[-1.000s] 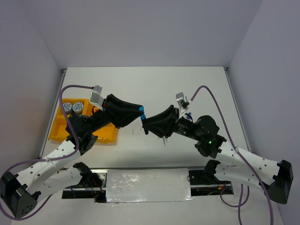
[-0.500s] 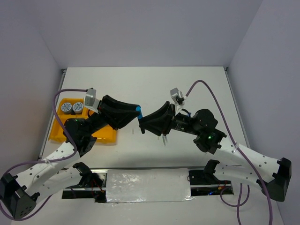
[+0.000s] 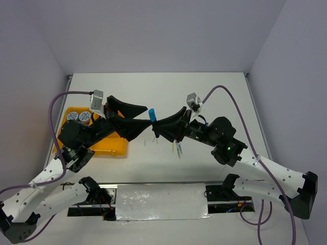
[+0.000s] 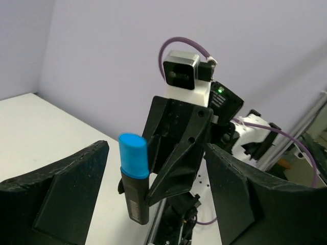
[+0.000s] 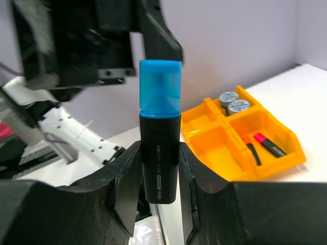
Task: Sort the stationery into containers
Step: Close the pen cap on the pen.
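- Hidden from above: most of the tray (image 5: 217,148), covered by the left arm, with only its near and left edges showing.
- Hard to make out in the overhead view: thin pale pens (image 3: 178,149) on the desk (image 3: 204,97) well to the right of the tray, partly under the right arm. Number not readable.
- Cut off in the right wrist view: the upper part of the left arm. Blurred behind it: the arm's white lower link.
- Too small to read: the white print on the marker body.
- Right gripper (image 5: 160,176): jaws partly closed and clamped on the black barrel of a blue-capped marker (image 4: 134,178), one finger on each side, cap uppermost and well above the fingers.
- Marker upright, off the desk, in the air to the right of the tray and well apart from it.
- Left gripper (image 3: 146,118): jaws spread wide and gripping nothing, one finger on each side of the marker's upper end with a clear gap at both sides. No contact visible in the left wrist view.
- In the tray's far compartment: two round blue-and-white tins (image 5: 228,97), side by side and touching or nearly so.
- In the compartment nearest the right wrist camera: a pink-capped marker (image 5: 269,144) and a thin dark item (image 5: 252,153), lying flat just beside each other.
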Robot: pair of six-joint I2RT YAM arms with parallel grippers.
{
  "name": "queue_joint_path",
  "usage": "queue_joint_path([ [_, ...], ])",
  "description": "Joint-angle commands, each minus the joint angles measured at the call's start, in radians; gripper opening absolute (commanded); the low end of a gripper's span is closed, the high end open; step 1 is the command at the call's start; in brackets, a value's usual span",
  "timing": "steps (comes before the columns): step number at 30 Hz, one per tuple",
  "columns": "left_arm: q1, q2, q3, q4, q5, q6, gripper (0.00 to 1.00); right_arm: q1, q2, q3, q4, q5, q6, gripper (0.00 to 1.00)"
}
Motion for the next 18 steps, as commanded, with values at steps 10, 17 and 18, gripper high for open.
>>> queue_joint_path([
  [10, -0.012, 0.091, 0.325, -0.572, -0.359, 0.157, 0.92, 0.121, 0.066, 0.208, -0.258, 0.449, -0.171, 0.12],
  [17, -0.028, 0.179, 0.405, -0.575, -0.284, 0.155, 0.94, 0.162, 0.128, 0.279, -0.324, 0.565, -0.204, 0.12],
  [18, -0.031, 0.177, 0.395, -0.564, -0.275, 0.155, 0.94, 0.162, 0.131, 0.288, -0.33, 0.569, -0.206, 0.12],
])
